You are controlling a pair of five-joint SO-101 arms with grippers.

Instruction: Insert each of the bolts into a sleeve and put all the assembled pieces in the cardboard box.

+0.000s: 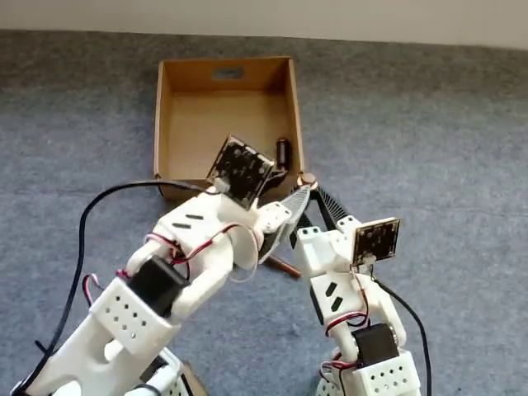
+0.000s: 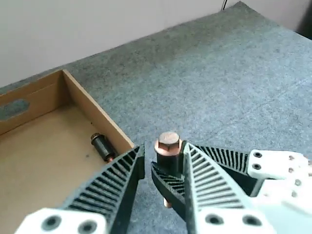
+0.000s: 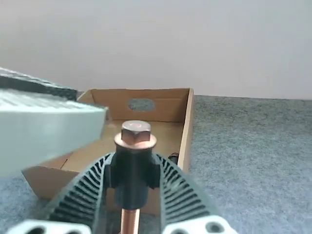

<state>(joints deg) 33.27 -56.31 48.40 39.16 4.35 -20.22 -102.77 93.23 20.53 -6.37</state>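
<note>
Our right jaws clench a smooth black cylindrical sleeve (image 3: 130, 178), held upright with a copper hex-headed bolt (image 3: 135, 134) through it, just outside the cardboard box (image 1: 165, 124). Our ribbed left jaws stand released on either side of it. An assembled piece (image 1: 283, 153) lies inside the box. A slim copper piece (image 1: 285, 266) lies on the fuzzy grey desk (image 1: 429, 124), partly hidden under the arms.

Both arms have white printed shells and black servo blocks.
Left arm (image 1: 190, 247): red and black wires looped behind the wrist, and a thick black cable (image 1: 91, 223) running off it.
Right arm (image 1: 346, 289): black slot marks on the shell.
Fingers (image 2: 114, 187): black and ribbed, on white mounts with screw holes.
Behind the fingers sit dark square boards: left board (image 1: 241, 171), right board (image 1: 376, 239).
</note>
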